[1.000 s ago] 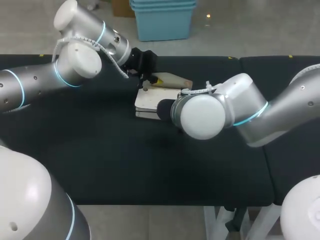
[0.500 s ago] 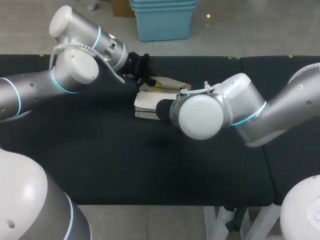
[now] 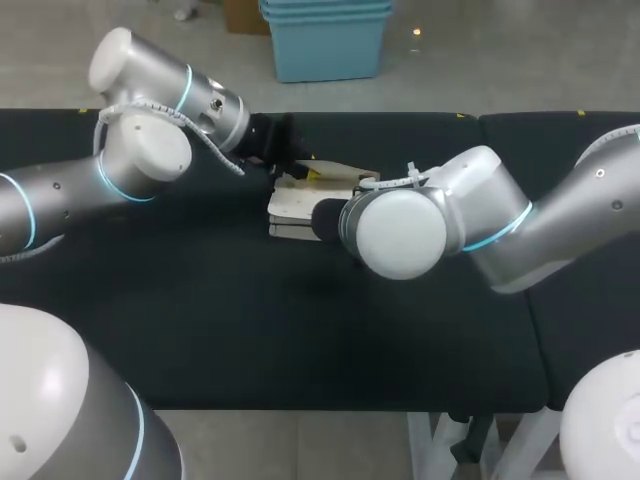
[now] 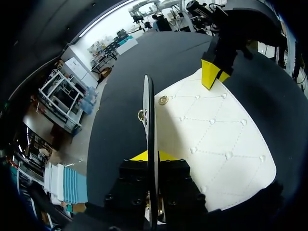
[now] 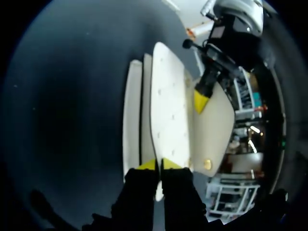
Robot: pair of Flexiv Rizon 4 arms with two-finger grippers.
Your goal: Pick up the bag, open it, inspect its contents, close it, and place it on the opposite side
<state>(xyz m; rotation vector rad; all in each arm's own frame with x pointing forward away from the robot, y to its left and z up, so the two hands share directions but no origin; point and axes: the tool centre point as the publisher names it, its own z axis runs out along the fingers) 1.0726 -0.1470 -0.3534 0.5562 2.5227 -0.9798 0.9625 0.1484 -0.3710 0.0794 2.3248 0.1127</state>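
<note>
- Bag (image 3: 297, 205): white and quilted, lying near the middle of the black table (image 3: 300, 330), towards its far edge, between the two arms.
- Left gripper (image 4: 150, 155): comes in from the left at the bag's far side. Its fingers are pressed onto the thin edge of the flap (image 4: 149, 115), which is seen edge-on and passes straight between the yellow tips.
- Right gripper (image 5: 158, 165): hidden behind its own wrist joint in the head view. Its wrist view shows both yellow tips pinching the edge of the bag's top quilted panel, with further white layers beside it.
- Snap stud (image 4: 163, 100): brass, on the quilted face just beside the flap edge.
- In the left wrist view, one yellow tip of the right gripper sits at the far edge of the quilted face.
- Change, left arm: over the last second its elbow has shifted left and nearer, and the gripper has drawn in lower over the bag.
- Change, flap: a second ago it stood raised, showing a broad tan inner side. Now only a narrow tan sliver shows, and the flap lies closer to the bag.
- Change, right arm and bag body: no shift noted.
</note>
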